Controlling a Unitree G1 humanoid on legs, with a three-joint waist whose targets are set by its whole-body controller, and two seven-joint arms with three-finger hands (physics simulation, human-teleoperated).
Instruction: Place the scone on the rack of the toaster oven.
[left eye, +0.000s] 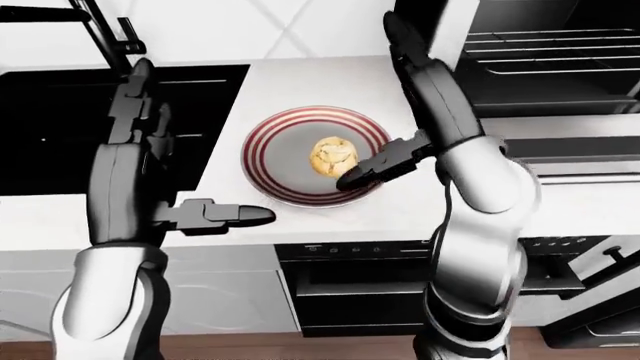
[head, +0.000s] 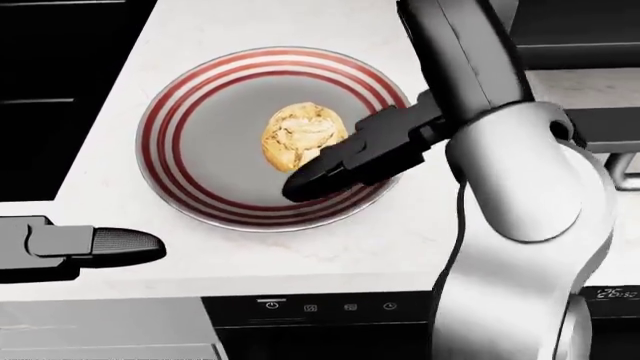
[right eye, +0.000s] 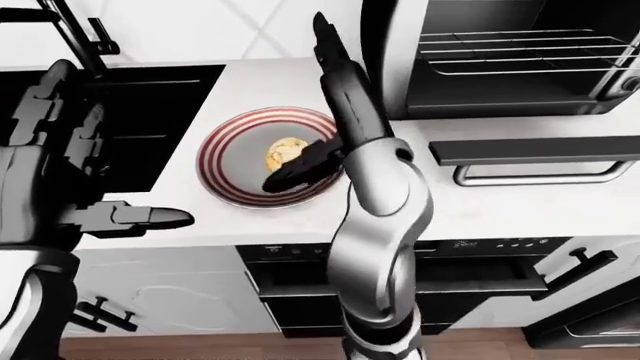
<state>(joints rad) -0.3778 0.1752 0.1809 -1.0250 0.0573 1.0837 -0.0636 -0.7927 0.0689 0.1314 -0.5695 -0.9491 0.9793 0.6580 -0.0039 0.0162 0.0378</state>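
The scone (head: 303, 135) is pale golden with darker brown patches. The plate (head: 190, 157) is grey with about 3 red rings alternating with pale ones round its rim, on a white counter (head: 330, 255). Both hands (head: 345, 161) (left eye: 140, 112) are black and dark grey; the forearms are glossy white.

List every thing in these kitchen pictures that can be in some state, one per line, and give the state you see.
scone: lying on the plate, not gripped
plate: flat on the counter, holding the scone
toaster oven: door open and dropped flat, rack bare
right robot hand: open, fingers beside the scone
left robot hand: open, holding nothing, left of the plate
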